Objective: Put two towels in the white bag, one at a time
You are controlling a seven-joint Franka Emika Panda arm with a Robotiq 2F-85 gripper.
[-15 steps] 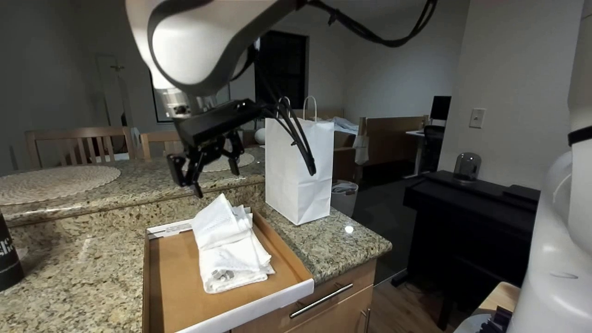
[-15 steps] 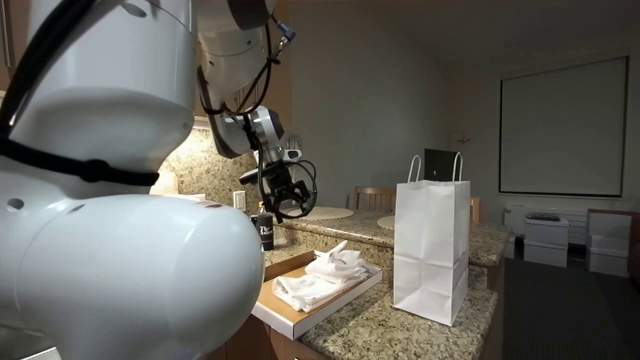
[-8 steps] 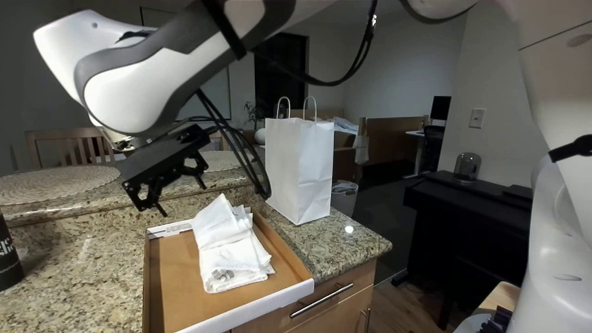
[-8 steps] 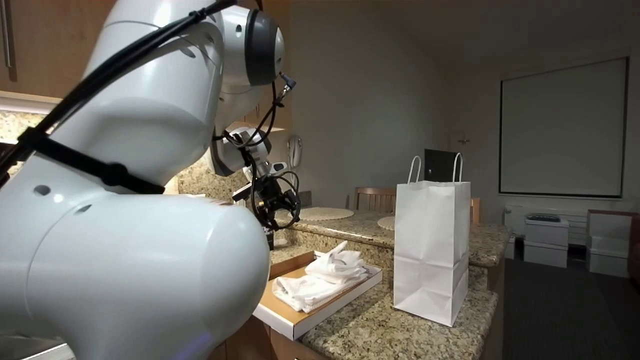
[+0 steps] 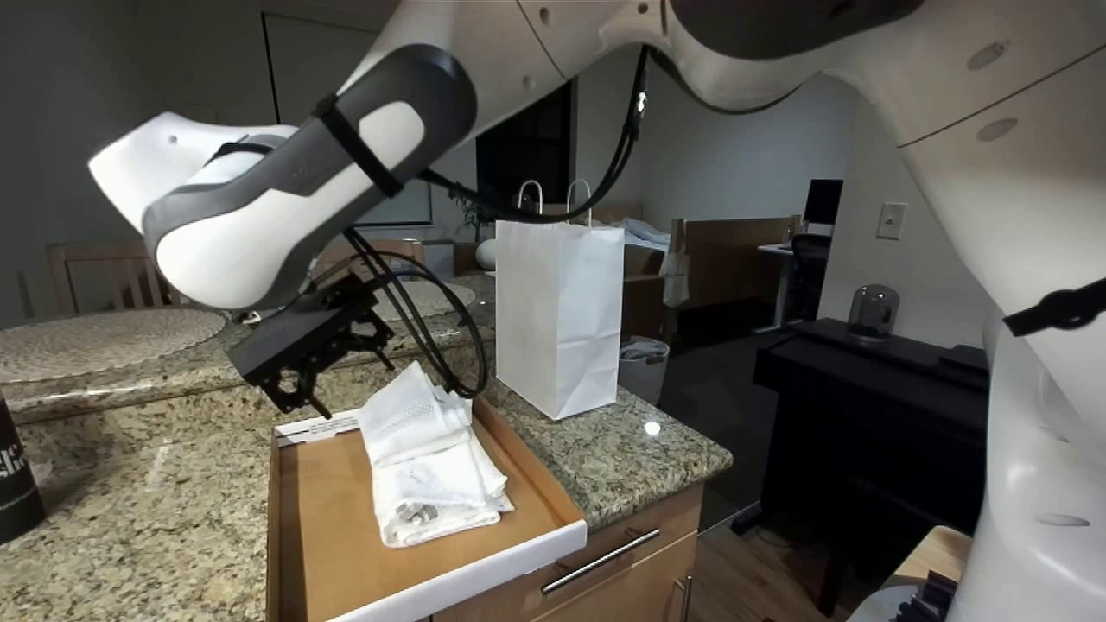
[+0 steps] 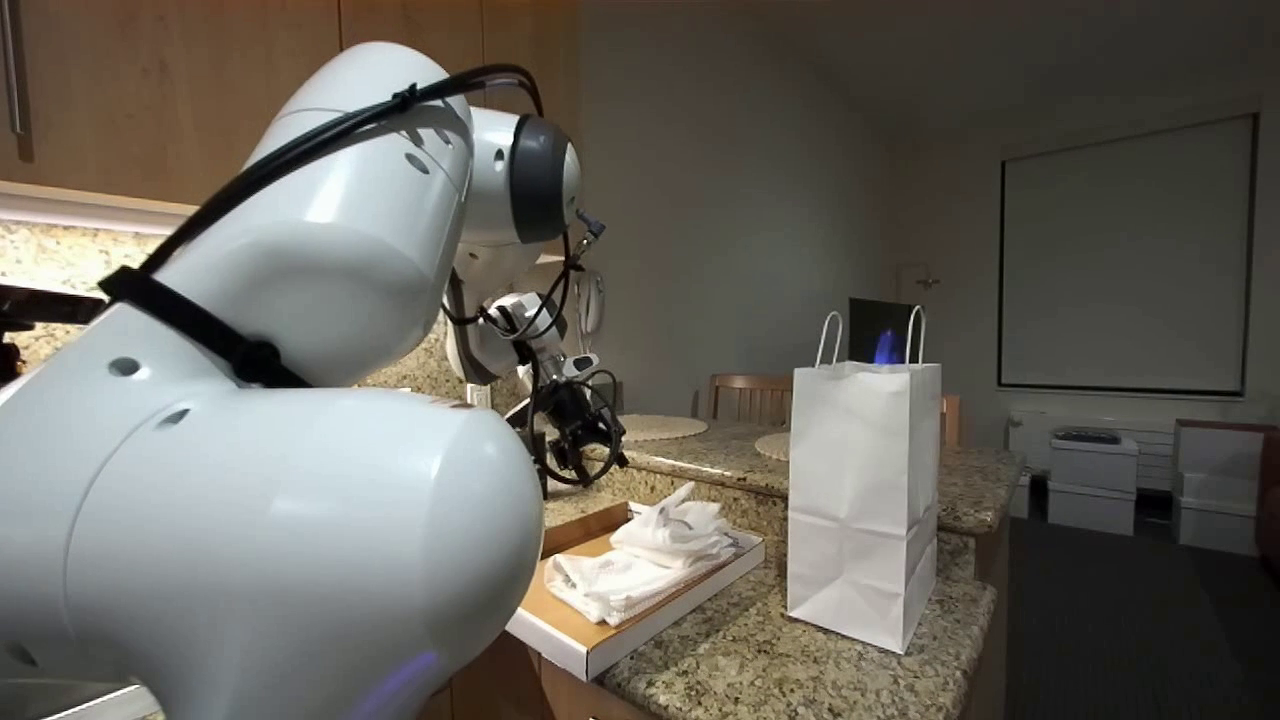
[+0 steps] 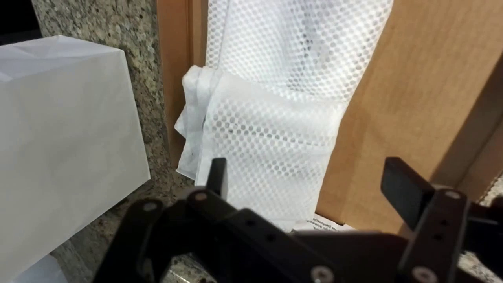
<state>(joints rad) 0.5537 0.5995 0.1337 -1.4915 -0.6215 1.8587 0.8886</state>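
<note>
Two white perforated towels lie in the shallow cardboard tray (image 5: pixel 324 518), one partly on top of the other. The upper towel (image 5: pixel 406 419) is folded; it also shows in an exterior view (image 6: pixel 672 535) and the wrist view (image 7: pixel 271 133). The lower towel (image 5: pixel 432 488) sticks out from under it. The white paper bag (image 5: pixel 553 320) stands upright beside the tray, handles up; its inside is hidden. My gripper (image 5: pixel 356 389) is open and empty, above the tray's far end. In the wrist view its fingers (image 7: pixel 306 171) are wide apart, one over the upper towel, one over bare cardboard.
The granite counter (image 5: pixel 130 536) carries a dark cup (image 5: pixel 15 484) at its left. A raised granite ledge (image 5: pixel 199 380) with round woven mats (image 5: pixel 112 341) runs behind the tray. The counter's edge and drawers lie in front of the bag.
My open gripper has moved down and to the left in an exterior view, nearer the towels, and the arm has lowered. The towels, tray and bag have not moved.
</note>
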